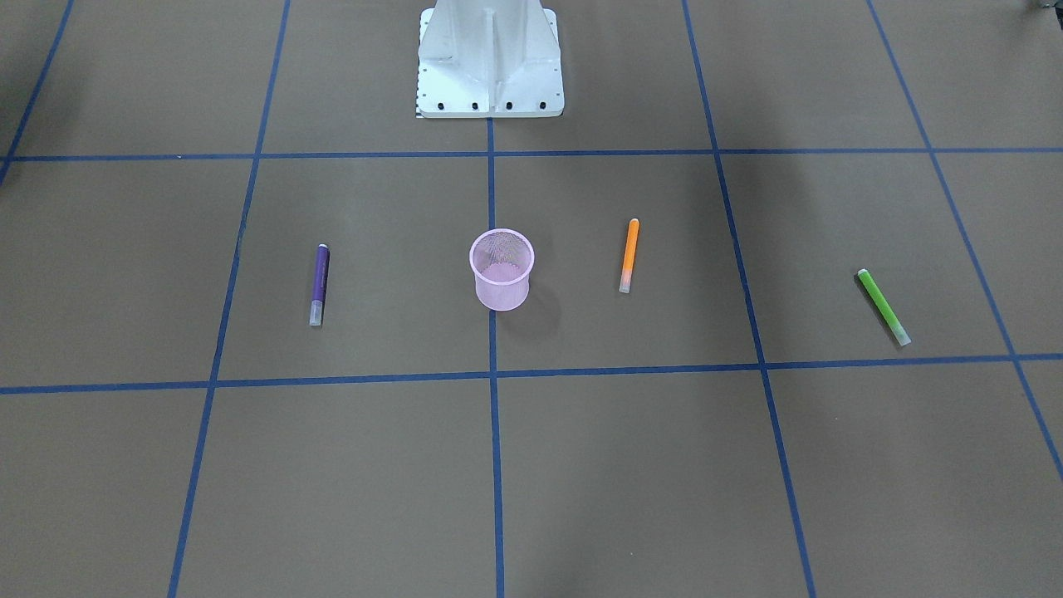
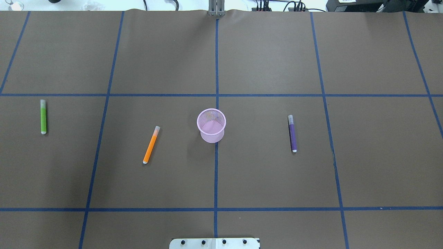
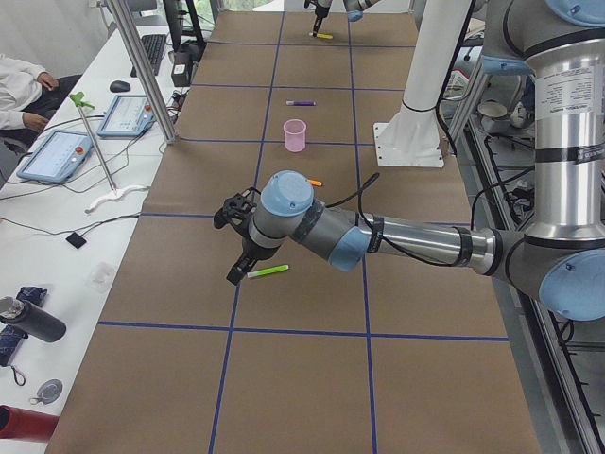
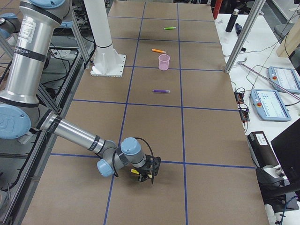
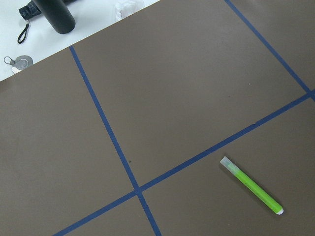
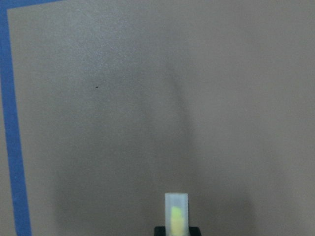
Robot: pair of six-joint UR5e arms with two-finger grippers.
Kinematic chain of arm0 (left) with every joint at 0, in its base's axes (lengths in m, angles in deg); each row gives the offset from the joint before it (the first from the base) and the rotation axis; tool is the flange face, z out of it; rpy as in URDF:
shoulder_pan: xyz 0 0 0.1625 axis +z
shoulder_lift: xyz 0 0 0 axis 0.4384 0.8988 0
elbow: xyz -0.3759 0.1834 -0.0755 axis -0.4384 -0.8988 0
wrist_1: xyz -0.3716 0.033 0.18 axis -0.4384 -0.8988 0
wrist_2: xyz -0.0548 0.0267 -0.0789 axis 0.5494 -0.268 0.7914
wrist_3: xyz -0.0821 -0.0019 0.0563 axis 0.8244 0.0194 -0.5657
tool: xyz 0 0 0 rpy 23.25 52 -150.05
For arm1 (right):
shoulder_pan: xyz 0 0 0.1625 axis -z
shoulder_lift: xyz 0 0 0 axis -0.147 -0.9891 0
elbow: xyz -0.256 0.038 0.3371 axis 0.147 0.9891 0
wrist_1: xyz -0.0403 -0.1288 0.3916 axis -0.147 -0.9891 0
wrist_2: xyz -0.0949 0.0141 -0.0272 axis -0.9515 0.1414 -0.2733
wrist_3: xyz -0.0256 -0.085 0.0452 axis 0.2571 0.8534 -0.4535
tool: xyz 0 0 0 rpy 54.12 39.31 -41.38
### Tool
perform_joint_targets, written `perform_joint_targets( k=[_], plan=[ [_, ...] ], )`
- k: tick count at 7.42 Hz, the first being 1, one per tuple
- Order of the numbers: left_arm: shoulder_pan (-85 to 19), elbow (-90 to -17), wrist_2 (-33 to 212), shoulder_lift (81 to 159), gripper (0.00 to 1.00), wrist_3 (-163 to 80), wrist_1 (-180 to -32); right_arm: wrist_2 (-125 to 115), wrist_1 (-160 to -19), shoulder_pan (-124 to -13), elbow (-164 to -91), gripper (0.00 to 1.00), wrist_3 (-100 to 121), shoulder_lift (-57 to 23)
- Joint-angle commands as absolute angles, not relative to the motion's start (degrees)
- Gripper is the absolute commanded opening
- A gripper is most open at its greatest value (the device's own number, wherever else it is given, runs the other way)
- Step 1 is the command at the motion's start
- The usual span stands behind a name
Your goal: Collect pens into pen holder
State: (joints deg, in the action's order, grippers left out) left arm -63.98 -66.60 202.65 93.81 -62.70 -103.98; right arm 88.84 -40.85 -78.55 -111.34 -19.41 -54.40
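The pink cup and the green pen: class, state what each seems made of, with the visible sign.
Pink cup: probably metal wire mesh with a pink coating; the table shows through its fine grid wall. Green pen: likely smooth plastic; bright even colour, with a pale translucent cap end.

The bright green pen (image 3: 267, 271) lies flat well below the raised left claw (image 3: 236, 272), pale cap end nearest it. The yellow pen (image 4: 134, 172) is gripped in the right claw (image 4: 149, 178). Well apart from both claws, between them, the pink mesh pen holder (image 2: 211, 136) stands upright, with the orange pen (image 2: 151, 145) lying on its left-claw side and the purple pen (image 2: 292, 133) on its right-claw side.
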Motion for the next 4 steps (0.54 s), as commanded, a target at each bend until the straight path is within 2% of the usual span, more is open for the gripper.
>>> perform_joint_targets(
  k=[1, 2, 4],
  plan=[
    [-63.9, -67.0, 202.7, 93.8, 1.0, -62.7, -104.2, 88.9, -40.3, -78.6, -121.1, 0.0, -19.2, -53.6],
    [-63.9, -66.8, 203.3, 93.8, 1.0, -62.6, -106.1, 88.9, -40.2, -78.6, -125.8, 0.0, -19.6, -52.0],
    [-63.9, -66.4, 203.5, 93.8, 1.0, -62.8, -108.4, 90.6, -40.2, -77.5, -129.8, 0.0, -19.8, -45.5]
  ],
)
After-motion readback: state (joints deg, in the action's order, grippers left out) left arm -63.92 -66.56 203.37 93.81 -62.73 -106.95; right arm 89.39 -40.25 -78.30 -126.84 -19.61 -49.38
